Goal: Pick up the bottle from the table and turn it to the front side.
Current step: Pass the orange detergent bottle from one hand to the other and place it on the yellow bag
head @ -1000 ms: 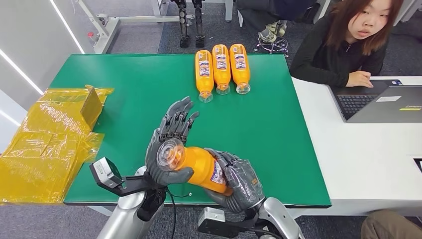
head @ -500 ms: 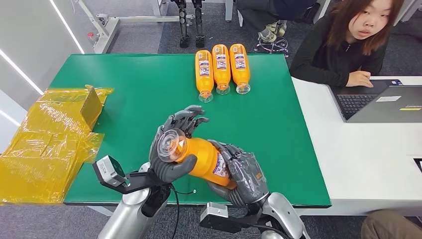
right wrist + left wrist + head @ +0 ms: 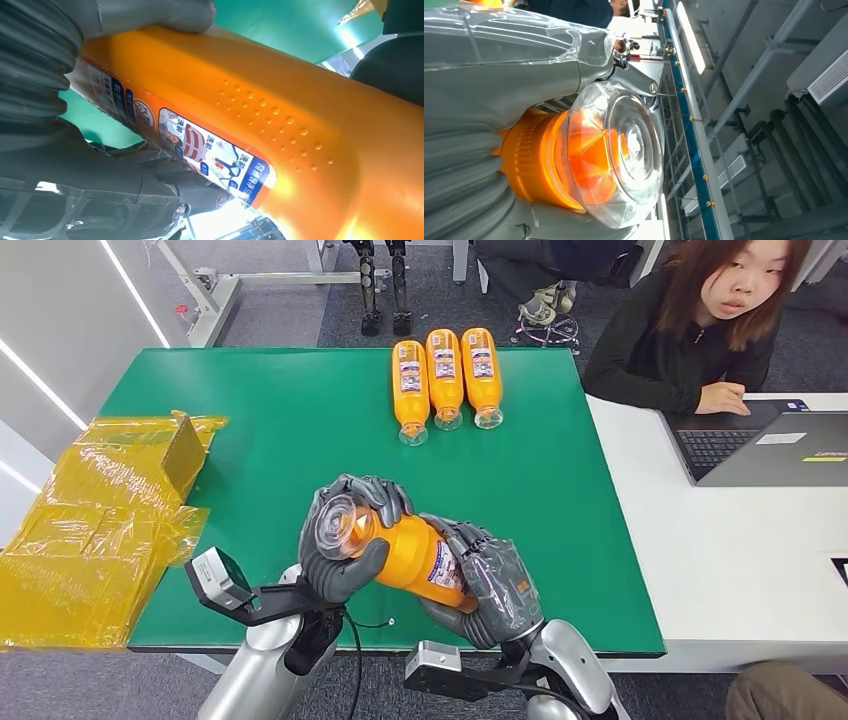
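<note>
In the head view, an orange bottle (image 3: pixel 405 552) is held clear of the green table (image 3: pixel 250 420), tilted with its capped end raised between both hands near the table's front edge. The clear-capped end is wrapped by the left hand (image 3: pixel 342 540), fingers closed over the top and thumb beneath; the base end is cupped by the right hand (image 3: pixel 480 580), fingers closed around the body. A strip of label is seen on the side facing the right hand. Three more orange bottles (image 3: pixel 444 380) are laid side by side at the far edge of the table, labels up. A yellow bag (image 3: pixel 100 520) is spread off the table's left side, and a person (image 3: pixel 700 330) is seated at a laptop (image 3: pixel 770 445) on the white desk to the right.

In the left wrist view, the clear cap (image 3: pixel 624 150) and the orange neck beneath it are shown gripped by the grey fingers (image 3: pixel 499 90) of the left hand.

In the right wrist view, the bottle's orange body is seen lying across the palm, with the printed label (image 3: pixel 215 150) turned toward the hand and a patch of raised dots on the outer face.

The pick-up is judged done. The turn is judged under way but unfinished: the label is not yet presented squarely upward, as it is on the three laid-out bottles, and the bottle has yet to be set down.
</note>
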Controlling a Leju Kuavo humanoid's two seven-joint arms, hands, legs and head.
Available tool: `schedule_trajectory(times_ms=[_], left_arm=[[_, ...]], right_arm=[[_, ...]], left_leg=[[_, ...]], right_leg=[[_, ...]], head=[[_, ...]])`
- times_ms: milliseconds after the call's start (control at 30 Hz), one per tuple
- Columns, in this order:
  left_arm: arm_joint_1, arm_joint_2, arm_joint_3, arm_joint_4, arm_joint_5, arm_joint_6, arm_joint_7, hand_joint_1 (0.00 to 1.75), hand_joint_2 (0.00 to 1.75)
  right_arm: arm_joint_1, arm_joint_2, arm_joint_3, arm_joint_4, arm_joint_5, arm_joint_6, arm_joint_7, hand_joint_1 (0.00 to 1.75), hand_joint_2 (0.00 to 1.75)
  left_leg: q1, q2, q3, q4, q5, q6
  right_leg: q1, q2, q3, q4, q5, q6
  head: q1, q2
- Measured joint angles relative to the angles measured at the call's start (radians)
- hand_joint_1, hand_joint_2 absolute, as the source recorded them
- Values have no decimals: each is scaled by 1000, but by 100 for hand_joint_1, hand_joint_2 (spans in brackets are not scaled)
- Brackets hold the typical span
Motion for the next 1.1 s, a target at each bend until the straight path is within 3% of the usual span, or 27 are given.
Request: schedule_trajectory(times_ms=[33, 100, 167, 667, 733, 967, 1100], left_arm=[[0, 0, 0, 0, 0, 2, 0, 175, 175], [0, 0, 0, 0, 0, 5, -1, 175, 175], [0, 1, 0, 0, 0, 9, -1, 175, 175], [3, 3, 0, 0, -39, 48, 12, 172, 175], [-2, 4, 0, 3, -107, 120, 20, 174, 175], [-78, 31, 15, 105, -478, 519, 73, 175, 175], [-122, 62, 43, 173, -646, 659, 132, 175, 175]], right_arm=[[0, 0, 0, 1, 0, -1, -2, 154, 175], [0, 0, 0, 2, 0, -2, -4, 66, 175], [-1, 0, 0, 5, 0, -4, -6, 0, 175], [-11, 21, 0, 9, 20, -19, -4, 0, 175], [-9, 28, 0, 6, 27, -19, -5, 0, 175], [6, 42, 0, -8, 35, -22, -21, 0, 175], [7, 42, 0, -8, 8, -31, -37, 0, 175]], left_leg=[[0, 0, 0, 0, 0, 0], [0, 0, 0, 0, 0, 0], [0, 0, 0, 0, 0, 0], [0, 0, 0, 0, 0, 0], [0, 0, 0, 0, 0, 0], [0, 0, 0, 0, 1, -1], [0, 0, 0, 0, 1, -1]], right_leg=[[0, 0, 0, 0, 0, 0], [0, 0, 0, 0, 0, 0], [0, 0, 0, 0, 0, 0], [0, 0, 0, 0, 0, 0], [0, 0, 0, 0, 0, 0], [0, 0, 0, 1, 1, -1], [0, 0, 0, 1, 1, -1]], head=[[0, 0], [0, 0], [0, 0], [0, 0], [0, 0], [0, 0], [0, 0]])
